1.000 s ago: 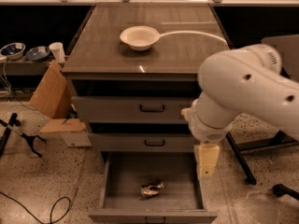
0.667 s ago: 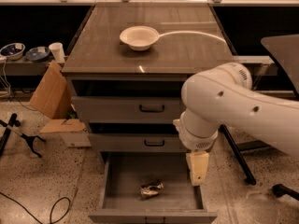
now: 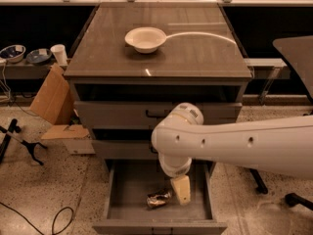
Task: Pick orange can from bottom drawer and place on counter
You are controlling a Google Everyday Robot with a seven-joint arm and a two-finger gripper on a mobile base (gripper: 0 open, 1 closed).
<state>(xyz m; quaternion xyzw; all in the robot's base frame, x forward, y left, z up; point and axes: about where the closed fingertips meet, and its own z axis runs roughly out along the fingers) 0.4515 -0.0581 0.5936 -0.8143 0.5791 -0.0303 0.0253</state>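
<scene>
On top of the cabinet, the counter [image 3: 195,58] is a glossy grey-brown slab. A white bowl [image 3: 145,38] sits toward its back edge, left of centre, and a pale curved line [image 3: 200,34] runs from the bowl toward the back right corner. Below the front edge are two shallower drawers [image 3: 112,114] with dark handles.

The bottom drawer [image 3: 127,190] stands fully out past the front edge, showing its flat grey tray. The orange can [image 3: 159,198] lies on its side in the tray, about mid-width, toward the drawer's front. The gripper [image 3: 181,190] hangs down inside the drawer just right of the can; whether it is open or closed, I cannot tell. The white arm [image 3: 234,143] comes in from the right, crossing in front of the middle drawer.

Speckled floor [image 3: 49,190] lies all round. Off the left edge:
- a cardboard box [image 3: 51,94] leaning close to the cabinet
- a paper cup [image 3: 59,54] and two dark bowls [image 3: 12,53] on a low shelf
- a black cable [image 3: 29,219] on the floor

Off the right edge is a dark chair [image 3: 296,53]. Bare tray shows left of the can, and bare counter along the front edge.
</scene>
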